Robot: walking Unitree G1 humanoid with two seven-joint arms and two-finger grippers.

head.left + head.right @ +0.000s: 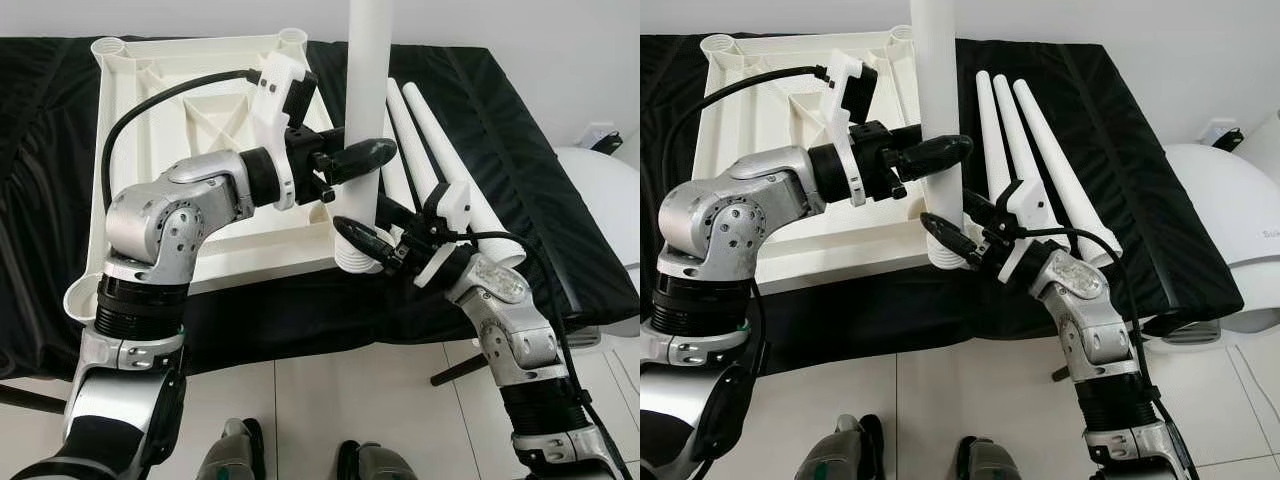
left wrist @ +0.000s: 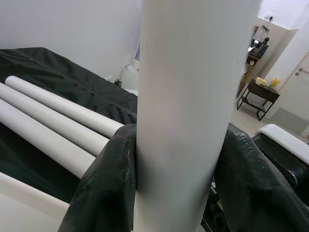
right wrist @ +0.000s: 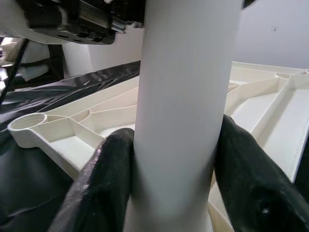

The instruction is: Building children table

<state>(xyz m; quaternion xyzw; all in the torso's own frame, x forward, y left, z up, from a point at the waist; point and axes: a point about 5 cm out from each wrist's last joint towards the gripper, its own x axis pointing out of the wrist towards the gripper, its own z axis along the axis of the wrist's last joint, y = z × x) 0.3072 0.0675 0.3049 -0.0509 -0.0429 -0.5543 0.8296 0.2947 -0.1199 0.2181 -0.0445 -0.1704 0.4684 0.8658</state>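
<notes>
A white table top [image 1: 180, 130] lies upside down on the black cloth, with round sockets at its corners. A white table leg [image 1: 366, 90] stands upright at the near right corner socket [image 1: 352, 262]. My left gripper [image 1: 352, 160] is shut on the leg about halfway up. Lower down, just above the socket, my right gripper [image 1: 368, 232] is shut on the same leg. The wrist views show black fingers [image 2: 108, 188] [image 3: 104, 179] pressed against both sides of the leg. Three more white legs [image 1: 1025, 160] lie side by side on the cloth to the right.
The black cloth [image 1: 540, 200] covers a low bed-like surface that ends just before my feet [image 1: 235, 455]. A white rounded appliance [image 1: 1230, 230] stands at the right edge on the tiled floor [image 1: 400, 410]. A small dark side table [image 2: 258, 94] is in the background.
</notes>
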